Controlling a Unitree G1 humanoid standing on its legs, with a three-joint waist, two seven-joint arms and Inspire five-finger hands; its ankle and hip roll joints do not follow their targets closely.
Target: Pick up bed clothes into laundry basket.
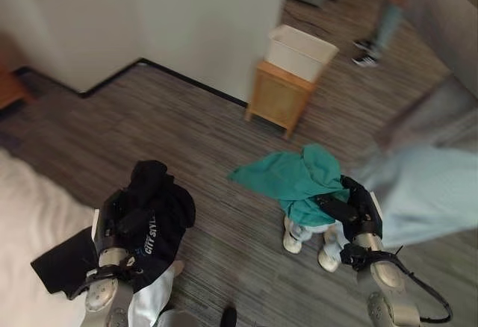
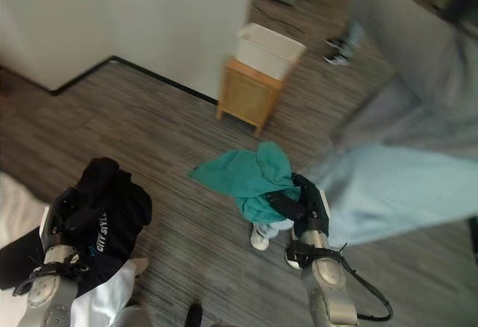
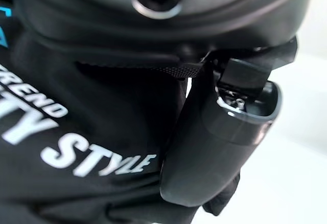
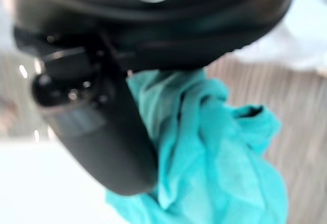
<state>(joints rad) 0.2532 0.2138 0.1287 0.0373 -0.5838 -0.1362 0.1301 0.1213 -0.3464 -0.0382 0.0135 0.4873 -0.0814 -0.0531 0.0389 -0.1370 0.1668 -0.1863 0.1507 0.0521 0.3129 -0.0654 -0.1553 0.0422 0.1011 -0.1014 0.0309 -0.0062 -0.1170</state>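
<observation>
We hold a black shirt (image 1: 153, 207) tight in our left hand (image 1: 112, 226) and a green cloth (image 1: 302, 178) in our right hand (image 1: 351, 211), both lifted to carry to the white basket (image 1: 299, 51) far ahead.

We find one piece of print: white block lettering (image 3: 97, 157) on the black garment (image 1: 153, 215) that the left hand (image 1: 112, 226) holds up. In the left wrist view the letters are large capitals in at least two slanted rows across the cloth, just beside the hand's thumb, and the upper row is cut off at the view's edge. A small blue mark (image 3: 4, 14) sits on the same cloth above those rows, too cropped for us to make out. In the eye views the same lettering (image 2: 101, 237) shows as a short white line running up the garment's front, small but readable there as about "CITY STYL".
</observation>
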